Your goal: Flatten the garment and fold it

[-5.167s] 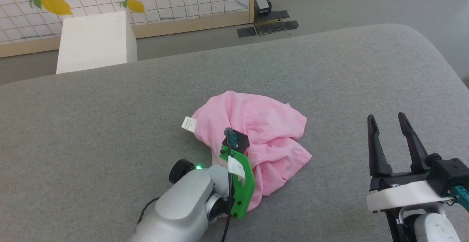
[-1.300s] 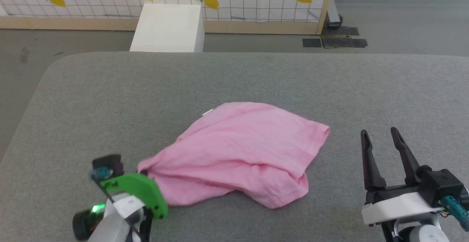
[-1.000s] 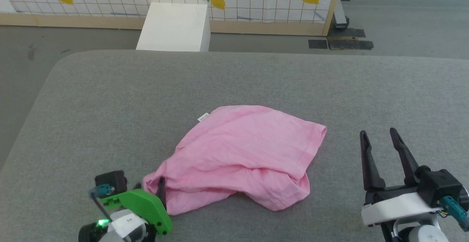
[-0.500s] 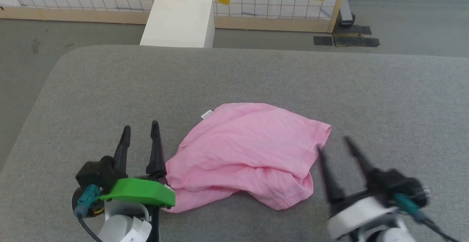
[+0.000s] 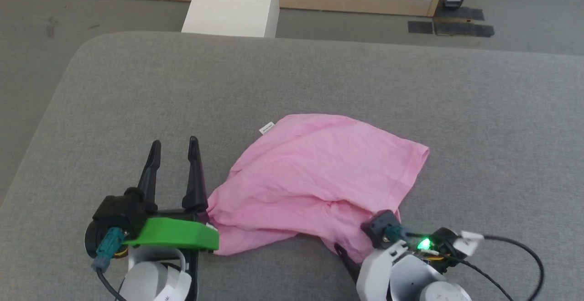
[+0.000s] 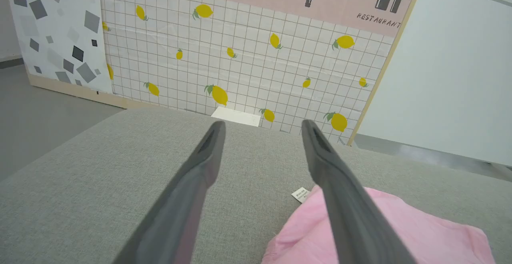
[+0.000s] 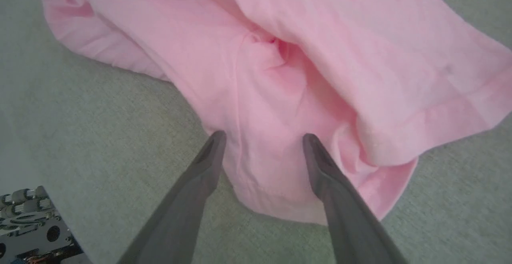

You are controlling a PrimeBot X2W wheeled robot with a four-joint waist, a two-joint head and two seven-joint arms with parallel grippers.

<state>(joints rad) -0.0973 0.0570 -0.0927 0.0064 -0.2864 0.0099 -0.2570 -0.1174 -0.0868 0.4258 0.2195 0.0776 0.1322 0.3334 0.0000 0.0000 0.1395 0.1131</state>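
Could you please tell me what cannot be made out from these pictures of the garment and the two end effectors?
1. Print on the label: too small in the head and left wrist views.
2. Whether the right end effector touches the garment: its own wrist hides the fingertips in the head view, and the right wrist view cannot settle it.
3. Waistband: folds bury it, so which edge it is cannot be told.

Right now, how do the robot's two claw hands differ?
The left gripper lies level beside the garment, its fingers pointing away over the bare grey cushion. The right gripper tilts down at the garment's near edge, its fingers over pink cloth. The left gripper has a green mount, the right gripper a white mount. Both have fingers spread open, clamped on nothing.
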